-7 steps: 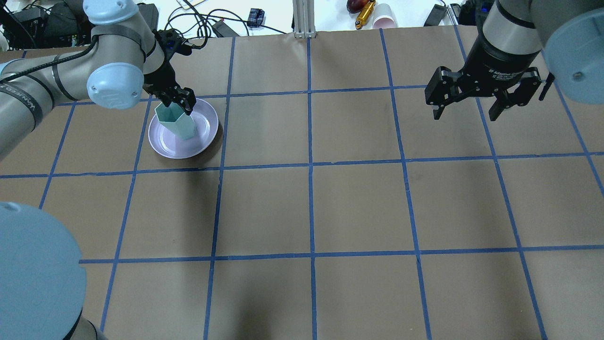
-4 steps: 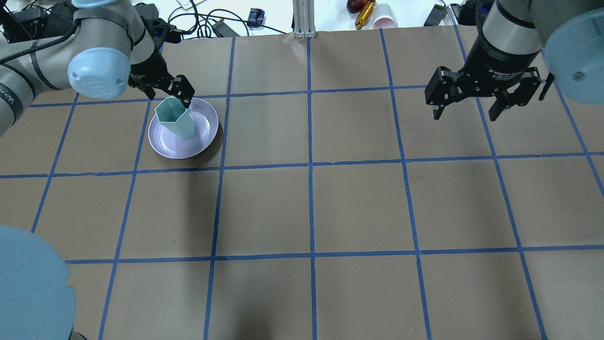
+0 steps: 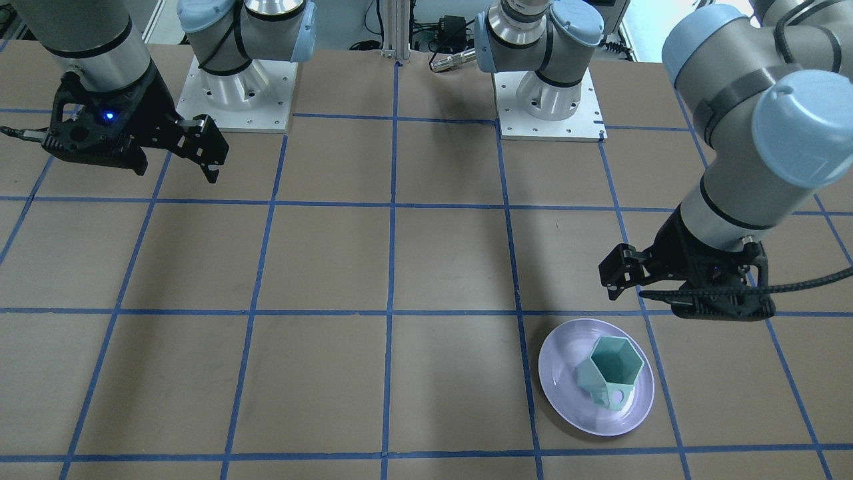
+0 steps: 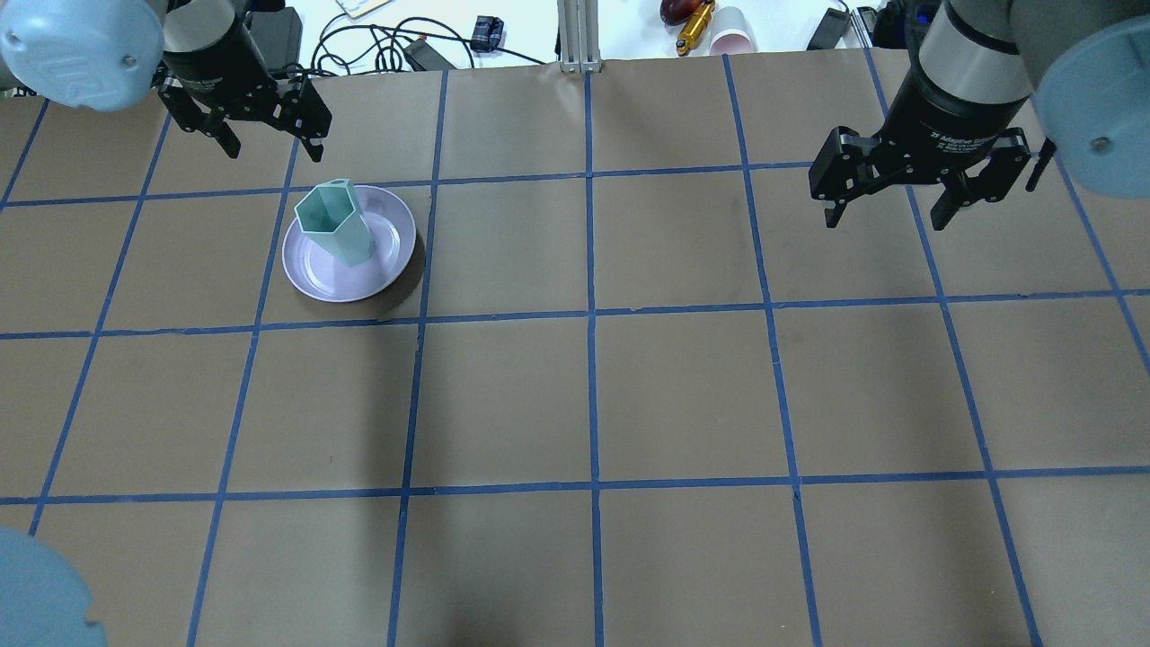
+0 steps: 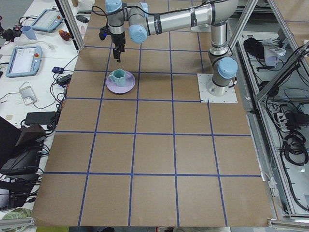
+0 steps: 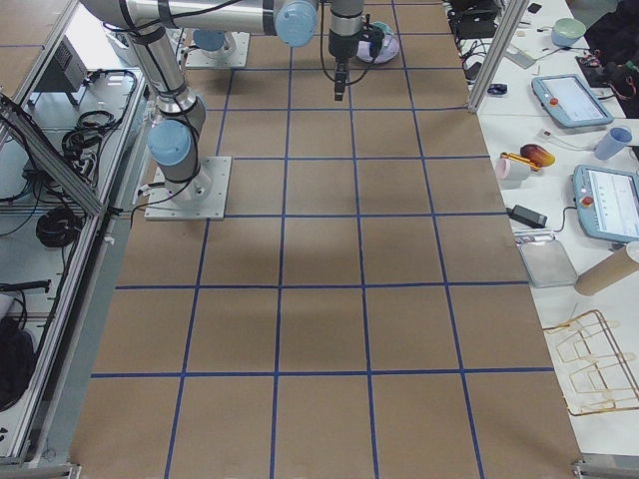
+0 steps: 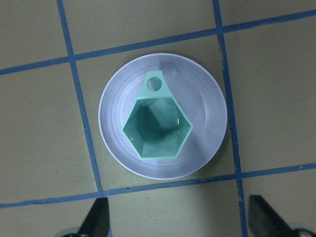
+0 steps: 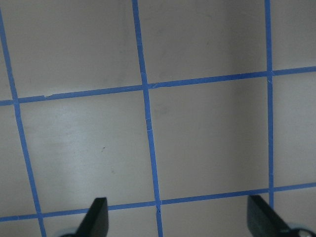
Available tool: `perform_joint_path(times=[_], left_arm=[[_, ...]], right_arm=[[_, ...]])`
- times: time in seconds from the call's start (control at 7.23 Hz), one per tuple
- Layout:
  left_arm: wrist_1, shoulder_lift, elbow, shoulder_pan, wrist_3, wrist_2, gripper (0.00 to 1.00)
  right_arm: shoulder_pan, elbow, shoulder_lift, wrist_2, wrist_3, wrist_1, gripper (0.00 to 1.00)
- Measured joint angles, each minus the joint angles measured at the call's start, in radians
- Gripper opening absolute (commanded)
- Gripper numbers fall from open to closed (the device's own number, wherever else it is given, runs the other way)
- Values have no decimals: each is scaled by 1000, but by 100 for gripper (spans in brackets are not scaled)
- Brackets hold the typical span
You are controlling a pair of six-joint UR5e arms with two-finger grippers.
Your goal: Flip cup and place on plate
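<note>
The mint-green hexagonal cup (image 4: 332,220) stands upright, mouth up, on the lavender plate (image 4: 310,270) at the table's far left. In the left wrist view the cup (image 7: 157,126) sits in the middle of the plate (image 7: 210,113), its handle pointing up in the frame. My left gripper (image 4: 274,144) is open and empty, raised above and behind the plate; it also shows in the front view (image 3: 686,293). My right gripper (image 4: 888,216) is open and empty, high over the far right of the table, with only taped paper below it (image 8: 177,219).
Brown paper with a blue tape grid covers the table. Cables, a metal post (image 4: 579,36) and a pink cup (image 4: 732,31) lie beyond the far edge. The arm bases (image 3: 546,93) stand at the robot's side.
My left gripper has let go of the cup, risen and pulled back toward the far left edge. The cup stays upright on the plate. The right arm has not moved.
</note>
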Motion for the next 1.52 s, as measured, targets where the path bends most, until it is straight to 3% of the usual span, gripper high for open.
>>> perform_joint_path(times=[0.55, 0.83, 1.52], left_arm=[[-21, 59, -7, -47, -205, -13, 100], [-27, 77, -14, -96, -229, -22, 100], [-94, 122, -38, -81, -217, -62, 100]], right_arm=[[0, -1, 0, 0, 0, 0, 100], [0, 0, 0, 0, 0, 0, 100], [0, 0, 0, 0, 0, 0, 100]])
